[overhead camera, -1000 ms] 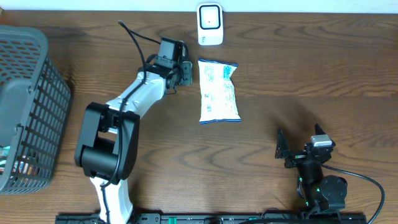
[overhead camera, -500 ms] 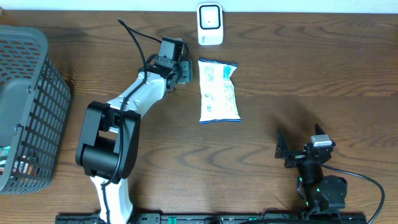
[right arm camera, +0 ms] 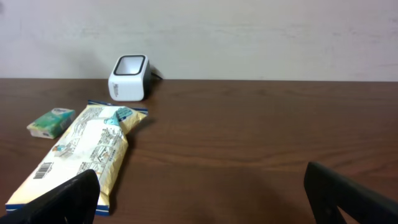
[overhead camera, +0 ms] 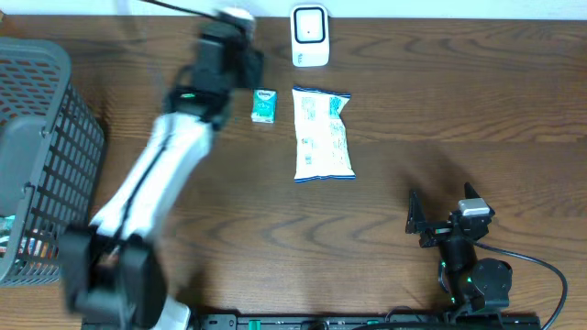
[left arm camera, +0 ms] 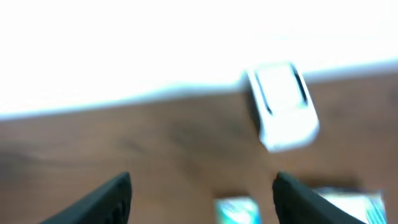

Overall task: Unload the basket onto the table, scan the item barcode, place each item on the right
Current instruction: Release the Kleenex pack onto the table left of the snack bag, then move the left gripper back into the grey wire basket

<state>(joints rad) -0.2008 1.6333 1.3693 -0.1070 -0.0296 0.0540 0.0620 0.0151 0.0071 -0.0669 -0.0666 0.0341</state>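
A small green packet lies loose on the table, left of a white and blue snack bag. The white scanner stands at the back edge, just behind the bag. My left gripper is blurred with motion, up and to the left of the packet. In the left wrist view the left gripper is open and holds nothing, with the packet low between the fingers and the scanner ahead. My right gripper rests open at the front right, its jaws wide apart with nothing between them.
A grey wire basket with some items inside fills the left side. The right wrist view shows the snack bag, packet and scanner far to its left, with bare wood in front.
The left gripper has opened and let go of the green packet, which now lies on the table. The left arm has swung back and to the left. The right arm is unmoved.
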